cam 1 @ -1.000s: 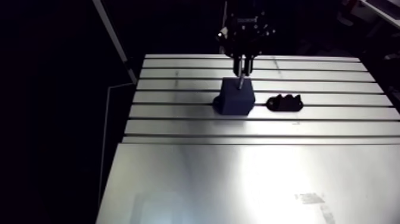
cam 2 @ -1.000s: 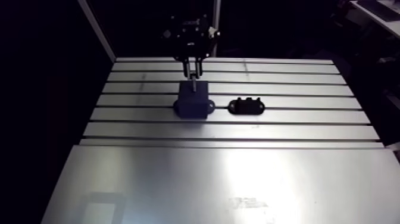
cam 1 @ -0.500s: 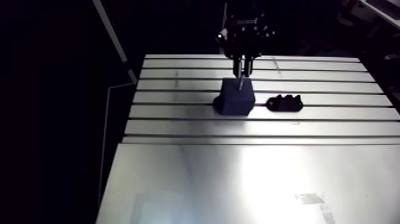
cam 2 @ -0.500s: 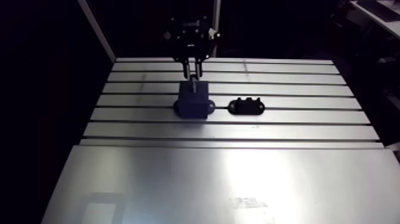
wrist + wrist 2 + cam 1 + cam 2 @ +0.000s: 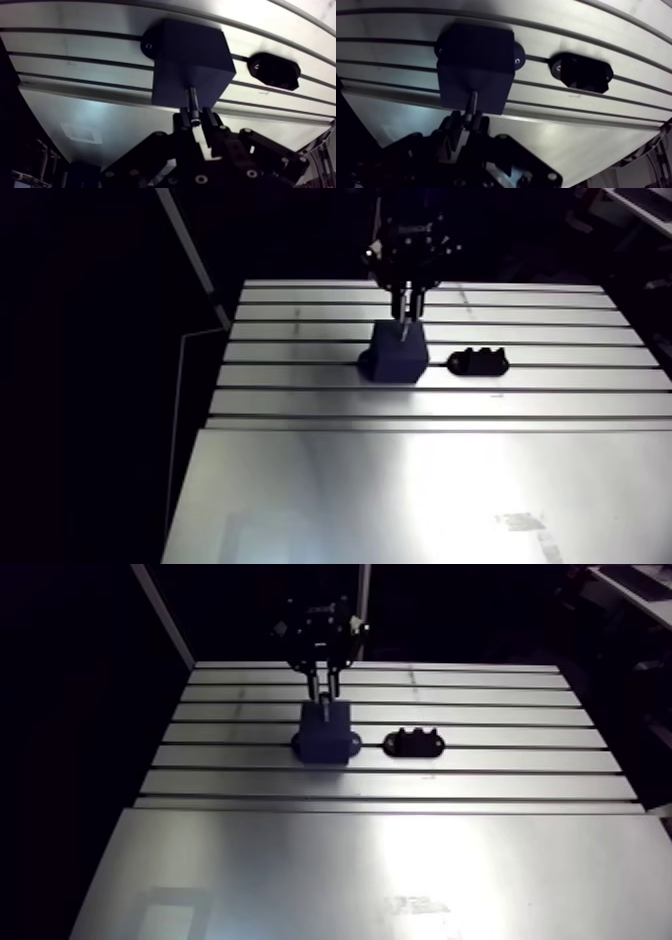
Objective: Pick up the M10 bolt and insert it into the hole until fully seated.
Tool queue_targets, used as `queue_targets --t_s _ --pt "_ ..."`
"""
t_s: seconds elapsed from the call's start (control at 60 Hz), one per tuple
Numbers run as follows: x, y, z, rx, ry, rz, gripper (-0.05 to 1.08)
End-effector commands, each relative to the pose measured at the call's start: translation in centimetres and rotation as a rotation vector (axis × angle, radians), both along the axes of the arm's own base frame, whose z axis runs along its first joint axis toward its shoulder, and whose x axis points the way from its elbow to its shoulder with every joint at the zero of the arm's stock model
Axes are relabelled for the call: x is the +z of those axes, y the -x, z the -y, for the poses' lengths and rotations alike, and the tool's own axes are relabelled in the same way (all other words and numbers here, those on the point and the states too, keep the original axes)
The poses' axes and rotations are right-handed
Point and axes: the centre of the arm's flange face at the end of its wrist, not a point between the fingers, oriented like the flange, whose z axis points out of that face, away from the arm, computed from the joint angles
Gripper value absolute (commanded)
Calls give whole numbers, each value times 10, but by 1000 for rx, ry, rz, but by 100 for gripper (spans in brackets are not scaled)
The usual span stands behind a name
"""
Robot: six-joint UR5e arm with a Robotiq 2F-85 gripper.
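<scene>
Pinching the M10 bolt [image 5: 193,99], the nearly closed gripper [image 5: 196,118] holds its tip against the dark block [image 5: 190,55].

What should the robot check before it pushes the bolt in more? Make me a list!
1. The gripper is shut on the bolt: ok.
2. Bolt tip has gone into the dark block: cannot tell, it is too dark there.
3. Bolt fully seated: not ok, bare shank shows between gripper and block.
4. Block sits flat on the table: ok.
5. The black holder lies apart from the block, out of the way: ok.
</scene>
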Motion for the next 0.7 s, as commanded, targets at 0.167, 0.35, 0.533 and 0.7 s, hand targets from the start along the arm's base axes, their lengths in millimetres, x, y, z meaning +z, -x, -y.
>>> queue_targets --t_s 0.167,0.35,0.533,0.7 --pt "-4 0 0 4 -1 -26 104" --pt "-2 -1 0 7 0 -28 2" --pt "4 2 0 9 4 -62 0" --pt "7 4 -1 2 2 -77 0"
